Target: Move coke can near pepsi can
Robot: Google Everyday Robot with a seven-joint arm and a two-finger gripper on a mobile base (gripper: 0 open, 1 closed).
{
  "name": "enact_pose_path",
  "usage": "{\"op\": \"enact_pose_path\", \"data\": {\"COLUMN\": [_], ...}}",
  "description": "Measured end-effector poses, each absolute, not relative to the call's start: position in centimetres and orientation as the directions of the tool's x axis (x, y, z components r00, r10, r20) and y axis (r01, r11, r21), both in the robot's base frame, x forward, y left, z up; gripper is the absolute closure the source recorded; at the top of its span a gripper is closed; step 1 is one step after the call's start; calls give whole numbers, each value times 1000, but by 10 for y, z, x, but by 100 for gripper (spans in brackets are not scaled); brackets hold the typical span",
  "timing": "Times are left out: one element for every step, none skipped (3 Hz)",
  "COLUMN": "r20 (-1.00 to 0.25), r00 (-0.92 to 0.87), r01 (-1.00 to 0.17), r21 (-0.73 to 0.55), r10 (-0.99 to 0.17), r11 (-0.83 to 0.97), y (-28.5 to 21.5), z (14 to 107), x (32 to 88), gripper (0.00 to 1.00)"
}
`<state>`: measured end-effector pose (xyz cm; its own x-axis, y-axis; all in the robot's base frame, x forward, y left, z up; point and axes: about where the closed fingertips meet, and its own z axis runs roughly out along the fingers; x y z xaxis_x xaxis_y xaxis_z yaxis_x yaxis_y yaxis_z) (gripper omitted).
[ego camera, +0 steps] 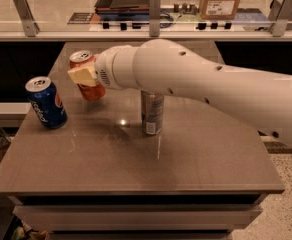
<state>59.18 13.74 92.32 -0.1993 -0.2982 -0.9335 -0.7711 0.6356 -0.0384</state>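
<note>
From my end, the gripper has its pincer clamped on the short red-orange coke can. It's tilted, just right of the short blue pepsi can, not touching it. A slim silver-grey can stands further right of the pepsi can.

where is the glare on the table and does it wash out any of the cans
camera view: one small bright glare spot on the table, between the pepsi can and the slim silver can, touching neither; camera view: a faint arm shadow lies beside that spot; camera view: the gripper, closed on the coke can, is evenly lit.
</note>
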Motion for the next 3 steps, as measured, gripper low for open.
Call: {"op": "enact_pose_path", "data": {"r20": [-944, -944, -944], "r00": [-198, -203, -199], "r01": [-756, -755, -756], "r21": [-24, -19, -23], "r10": [-263, -261, -262], "r11": [654, 656, 654], "y": [139, 138, 139], "z": [915, 913, 916], "x": [591, 592, 590], "gripper": [100, 100, 82]}}
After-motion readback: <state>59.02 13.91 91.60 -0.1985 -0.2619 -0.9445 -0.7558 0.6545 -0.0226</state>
